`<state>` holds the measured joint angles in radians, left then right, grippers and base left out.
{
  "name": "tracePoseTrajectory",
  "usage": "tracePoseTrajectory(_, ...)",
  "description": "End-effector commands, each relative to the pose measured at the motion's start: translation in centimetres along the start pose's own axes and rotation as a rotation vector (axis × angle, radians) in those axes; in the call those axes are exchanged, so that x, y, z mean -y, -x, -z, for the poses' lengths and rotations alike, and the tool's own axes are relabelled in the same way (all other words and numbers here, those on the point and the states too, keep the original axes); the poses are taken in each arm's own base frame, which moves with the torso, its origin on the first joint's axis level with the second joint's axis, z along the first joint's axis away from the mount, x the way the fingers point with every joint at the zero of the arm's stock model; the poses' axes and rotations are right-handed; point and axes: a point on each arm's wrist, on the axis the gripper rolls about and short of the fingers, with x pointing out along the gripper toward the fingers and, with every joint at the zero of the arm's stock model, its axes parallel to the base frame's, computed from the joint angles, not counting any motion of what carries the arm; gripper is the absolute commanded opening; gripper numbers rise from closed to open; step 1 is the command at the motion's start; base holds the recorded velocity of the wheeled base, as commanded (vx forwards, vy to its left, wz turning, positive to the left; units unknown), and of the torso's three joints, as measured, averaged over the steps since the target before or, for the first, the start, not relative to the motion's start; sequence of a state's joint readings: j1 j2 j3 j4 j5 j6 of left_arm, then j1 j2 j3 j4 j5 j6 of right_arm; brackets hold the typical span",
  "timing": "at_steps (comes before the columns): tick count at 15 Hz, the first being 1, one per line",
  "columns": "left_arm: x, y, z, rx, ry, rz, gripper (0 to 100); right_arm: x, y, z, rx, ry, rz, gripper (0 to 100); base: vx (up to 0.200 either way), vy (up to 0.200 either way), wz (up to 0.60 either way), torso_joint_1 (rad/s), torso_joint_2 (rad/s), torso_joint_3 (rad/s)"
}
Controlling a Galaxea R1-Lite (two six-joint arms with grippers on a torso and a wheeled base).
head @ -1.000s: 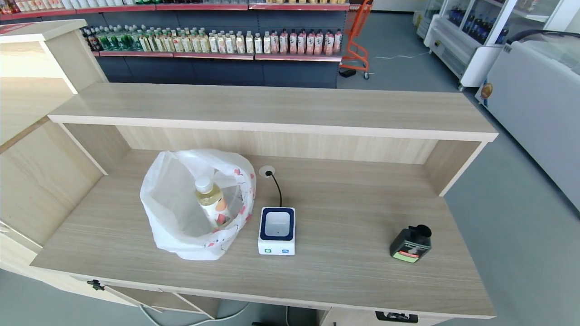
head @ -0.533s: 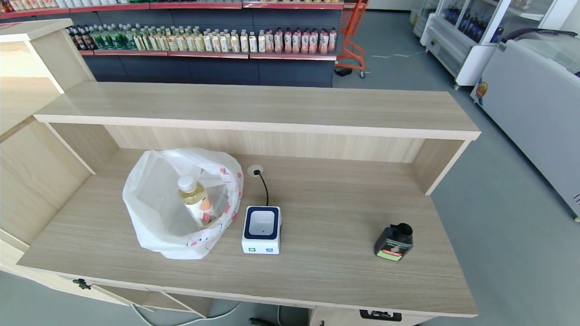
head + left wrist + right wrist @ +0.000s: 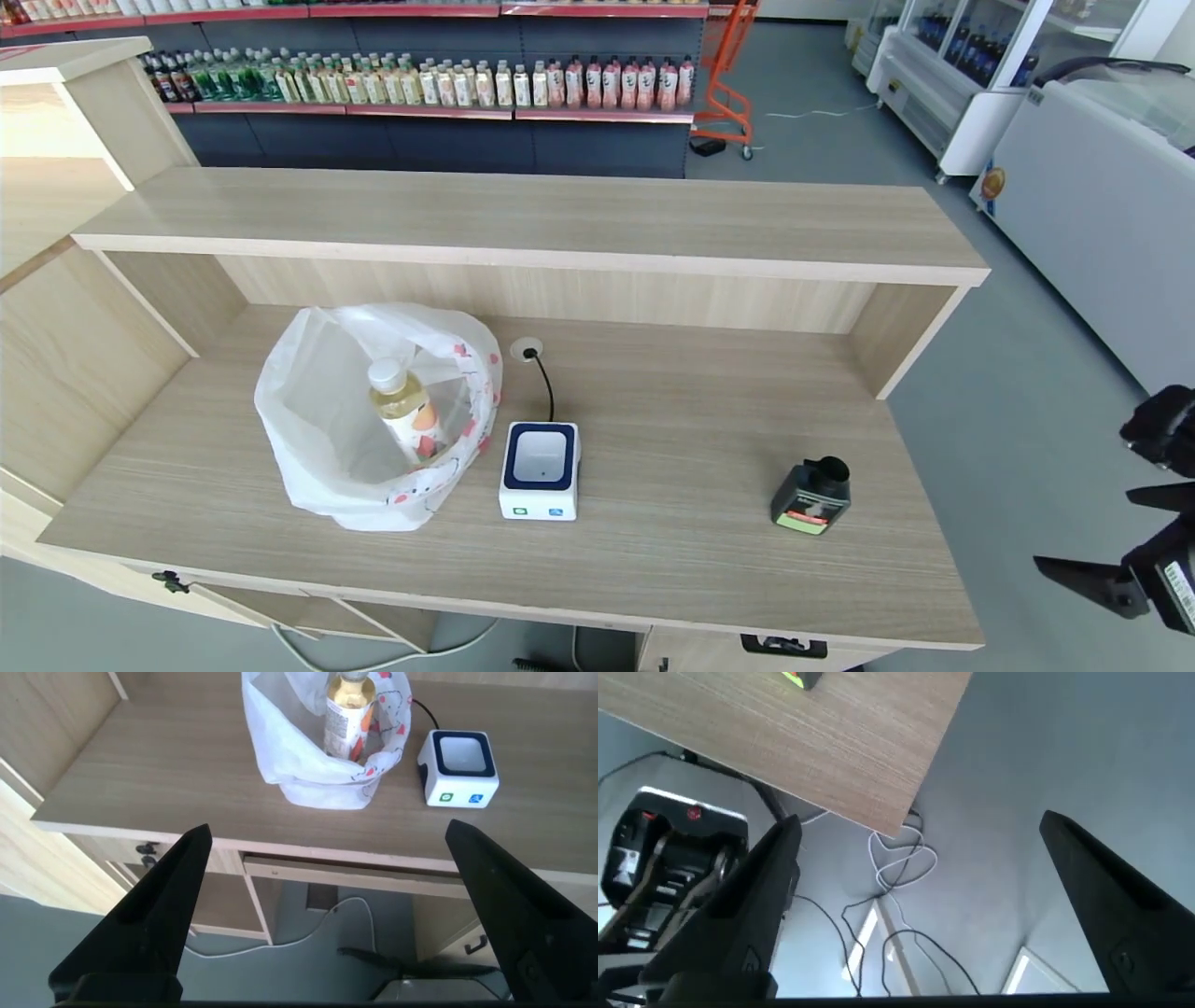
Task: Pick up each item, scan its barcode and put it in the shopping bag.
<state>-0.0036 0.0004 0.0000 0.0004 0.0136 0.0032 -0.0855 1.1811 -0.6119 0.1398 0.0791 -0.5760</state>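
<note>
Black bottle (image 3: 810, 495) stands upright on counter (image 3: 672, 551), cap up.

The room is bright, with soft, even light from above. The counter (image 3: 653, 551) is lit evenly along its front edge; only the recess under its raised back ledge is a little shaded. The dark bottle (image 3: 810, 495) near the right edge throws a small, faint shadow. The scanner (image 3: 540, 457) shows a pale gleam in its window. Light passes through the thin bag (image 3: 308, 439). There is glare on the freezer lid (image 3: 1134, 103). In the head view the counter's straight edges bend toward the corners. Close to the wrist cameras, the left gripper (image 3: 327, 831) and right gripper (image 3: 920, 819), fingers spread, are almost black shapes, and the space under the counter is dimmer.
</note>
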Motion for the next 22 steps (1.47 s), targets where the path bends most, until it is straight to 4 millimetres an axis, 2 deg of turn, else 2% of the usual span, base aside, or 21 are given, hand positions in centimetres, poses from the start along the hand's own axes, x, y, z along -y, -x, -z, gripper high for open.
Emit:
tracePoseTrajectory(1, 0.0, 0.0, 0.0, 0.001, 0.0, -0.001, 100, 0.4, -5.9, 0.6, -0.182, 0.103, -0.165, 100, 0.0, 0.0, 0.0, 0.0, 0.0, 0.0)
tracePoseTrajectory(4, 0.0, 0.0, 0.0, 0.001, 0.0, -0.001, 100, 0.1, -9.0, 0.7, -0.154, 0.186, -0.297, 100, 0.0, 0.0, 0.0, 0.0, 0.0, 0.0)
tracePoseTrajectory(7, 0.0, 0.0, 0.0, 0.001, 0.0, -0.001, 100, -1.0, -12.0, -0.4, -0.002, 0.242, -0.43, 100, 0.0, 0.0, 0.0, 0.0, 0.0, 0.0)
tracePoseTrajectory(8, 0.0, 0.0, 0.0, 0.001, 0.0, -0.001, 100, -1.1, -12.5, -0.5, 0.01, 0.243, -0.436, 100, 0.0, 0.0, 0.0, 0.0, 0.0, 0.0)
tracePoseTrajectory(9, 0.0, 0.0, 0.0, 0.001, 0.0, -0.001, 100, -1.6, -13.8, -0.9, 0.045, 0.267, -0.442, 100, 0.0, 0.0, 0.0, 0.0, 0.0, 0.0)
tracePoseTrajectory(14, 0.0, 0.0, 0.0, 0.001, 0.0, -0.001, 100, -2.1, -16.9, -1.5, 0.08, 0.285, -0.471, 100, 0.0, 0.0, 0.0, 0.0, 0.0, 0.0)
tracePoseTrajectory(21, 0.0, 0.0, 0.0, 0.001, 0.0, -0.001, 100, -3.0, -19.2, -3.1, 0.137, 0.322, -0.499, 100, 0.0, 0.0, 0.0, 0.0, 0.0, 0.0)
tracePoseTrajectory(22, 0.0, 0.0, 0.0, 0.001, 0.0, -0.001, 100, -3.2, -19.4, -3.2, 0.138, 0.327, -0.503, 0, 0.0, 0.0, 0.0, 0.0, 0.0, 0.0)
